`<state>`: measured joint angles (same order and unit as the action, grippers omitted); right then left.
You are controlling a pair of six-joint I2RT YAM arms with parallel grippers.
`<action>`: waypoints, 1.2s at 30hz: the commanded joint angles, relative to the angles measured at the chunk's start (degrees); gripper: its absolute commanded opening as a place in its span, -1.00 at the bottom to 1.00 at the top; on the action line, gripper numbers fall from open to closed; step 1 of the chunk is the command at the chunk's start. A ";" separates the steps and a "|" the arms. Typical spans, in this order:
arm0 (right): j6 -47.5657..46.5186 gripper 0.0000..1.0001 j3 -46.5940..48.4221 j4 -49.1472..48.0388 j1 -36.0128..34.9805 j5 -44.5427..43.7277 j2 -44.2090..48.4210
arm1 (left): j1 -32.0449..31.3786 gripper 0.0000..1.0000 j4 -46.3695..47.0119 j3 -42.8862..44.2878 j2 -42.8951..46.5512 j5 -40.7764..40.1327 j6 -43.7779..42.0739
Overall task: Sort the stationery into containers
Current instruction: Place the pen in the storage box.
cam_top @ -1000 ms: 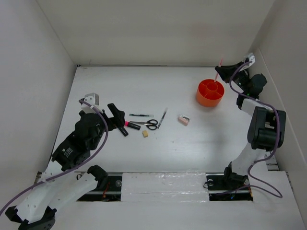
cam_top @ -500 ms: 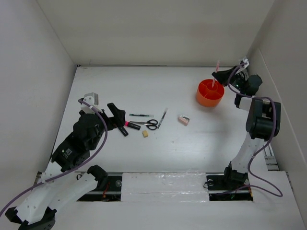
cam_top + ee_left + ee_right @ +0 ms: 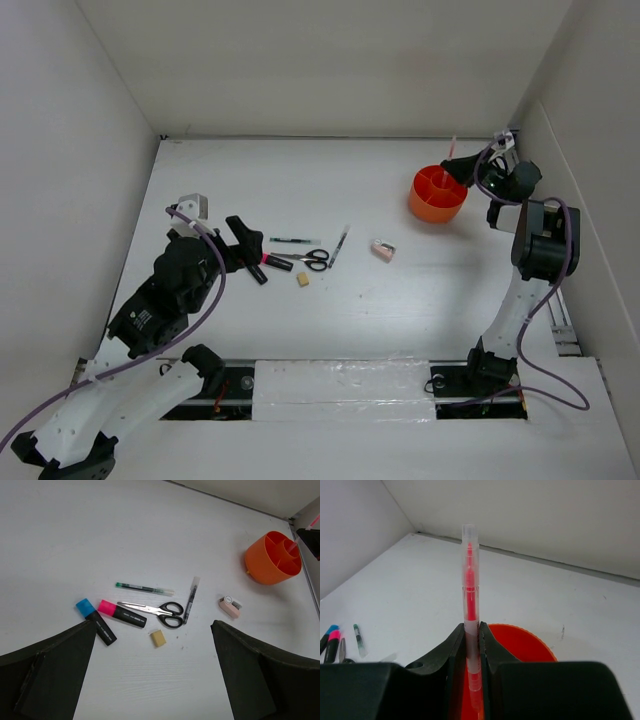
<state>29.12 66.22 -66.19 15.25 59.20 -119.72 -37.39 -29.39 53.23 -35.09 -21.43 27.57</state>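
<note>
From above, the right claw (image 3: 452,166) sat at the far right of the desk (image 3: 300,190), pinched shut on the pink pen (image 3: 453,147). The pen stood nearly upright, its top poking above the claw and its lower end at the middle of the orange pot (image 3: 438,195). Over on the left, the left claw (image 3: 244,248) hung wide open and held nothing. The loose stationery lay just to its right: the pink-capped marker (image 3: 274,262), the scissors (image 3: 315,258), the green pen (image 3: 292,240), the grey pen (image 3: 340,245), the eraser (image 3: 302,280) and, farther right, the sharpener (image 3: 382,250).

The left wrist view looked down between two spread fingers (image 3: 55,660). There was a clear gap to the items, and neither finger touched any of them. The blue-capped marker (image 3: 95,621) lay beside the pink-capped one. Scissors, green pen and grey pen were clustered just beyond, the eraser lay nearest the camera, and the sharpener sat off to the right. The pot stood well apart at the upper right, with a faint pink line showing inside it.

The right wrist view showed both jaws pressed against the pen's clear barrel, roughly at its middle. The capped end rose straight above the fingertips. The lower end ran down in front of the pot's orange inside, though which compartment it was over could not be told.
</note>
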 commanded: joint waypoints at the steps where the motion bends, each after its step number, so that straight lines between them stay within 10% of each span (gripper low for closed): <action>1: 0.67 -0.97 2.08 -2.98 0.49 1.97 0.63 | 0.12 1.00 1.96 -0.32 0.29 0.07 -0.85; 23: 3.12 -0.20 -1.61 -8.48 1.01 4.35 3.00 | 0.12 1.00 1.96 -0.32 1.34 0.07 -0.85; 27: 14.71 0.11 -3.37 -22.38 1.54 3.56 6.51 | 0.12 1.00 1.96 -0.32 1.34 -0.45 -0.85; 30: 20.79 1.00 -3.37 -25.91 1.54 3.55 11.95 | 0.12 1.00 1.96 -0.32 0.73 -1.15 -0.33; 36: 3.40 1.00 -6.63 -3.57 -2.84 -2.59 31.34 | 0.12 1.00 0.29 -0.32 0.11 -5.89 1.61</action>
<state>42.87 59.61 -69.89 15.57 59.55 -98.72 -37.39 -29.54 52.99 -34.63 -23.77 28.12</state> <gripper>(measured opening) 0.999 0.996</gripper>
